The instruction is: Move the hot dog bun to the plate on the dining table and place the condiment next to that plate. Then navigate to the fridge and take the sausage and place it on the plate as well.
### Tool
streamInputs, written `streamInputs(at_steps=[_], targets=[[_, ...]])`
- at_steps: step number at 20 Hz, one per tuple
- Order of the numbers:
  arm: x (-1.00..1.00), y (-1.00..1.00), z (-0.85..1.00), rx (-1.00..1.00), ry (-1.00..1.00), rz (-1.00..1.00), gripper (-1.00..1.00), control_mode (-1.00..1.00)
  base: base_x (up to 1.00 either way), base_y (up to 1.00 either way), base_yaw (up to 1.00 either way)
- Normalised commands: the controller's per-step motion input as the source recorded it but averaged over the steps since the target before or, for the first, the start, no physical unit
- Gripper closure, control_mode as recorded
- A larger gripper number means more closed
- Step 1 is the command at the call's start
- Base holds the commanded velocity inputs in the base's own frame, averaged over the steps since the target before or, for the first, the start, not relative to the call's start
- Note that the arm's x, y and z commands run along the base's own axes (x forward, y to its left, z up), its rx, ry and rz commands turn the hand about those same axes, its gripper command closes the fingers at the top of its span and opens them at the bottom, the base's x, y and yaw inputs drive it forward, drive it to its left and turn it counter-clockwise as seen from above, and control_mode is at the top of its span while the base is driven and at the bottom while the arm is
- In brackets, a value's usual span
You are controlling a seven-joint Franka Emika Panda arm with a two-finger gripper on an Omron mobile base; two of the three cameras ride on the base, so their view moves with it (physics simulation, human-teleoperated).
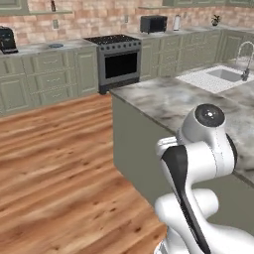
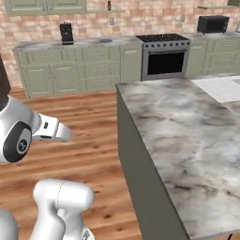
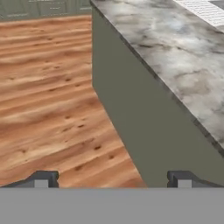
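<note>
The marble-topped dining table [image 1: 168,99], serving here as the bench, is seen from its near corner, its grey-white veined top set on a grey-green side panel that drops to the wooden floor [image 1: 54,163]. An inset white sink [image 1: 225,74] and a steel faucet [image 1: 243,59] are seen towards the bench's far right edge in the left base view. The pincer [image 3: 113,179] is held with its two dark fingertips [image 3: 43,178] spread wide, nothing between them, and is pointed down along the bench's side panel and long edge, above the floor. Neither fingertip is touching the bench. Along the brick back wall, pale green cabinets [image 2: 70,70] are ranged on either side of a steel-fronted stove [image 2: 165,56]. A dark toaster oven [image 2: 213,23] is set on the counter to the stove's right, and a dark coffee machine [image 2: 66,33] stands on the counter well to its left.
</note>
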Motion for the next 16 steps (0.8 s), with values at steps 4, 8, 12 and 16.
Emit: streamInputs(at_steps=[4,8,12,16], targets=[[0.00,0.00,0.00,0.00,0.00,0.00,-1.00,1.00,0.98,0.73,-0.27],[0.00,0.00,0.00,0.00,0.00,0.00,-1.00,1.00,1.00,0.61,-0.22],[0.00,0.00,0.00,0.00,0.00,0.00,-1.00,1.00,1.00,0.60,-0.18],[0.00,0.00,0.00,0.00,0.00,0.00,-1.00,1.00,1.00,0.82,-0.19]])
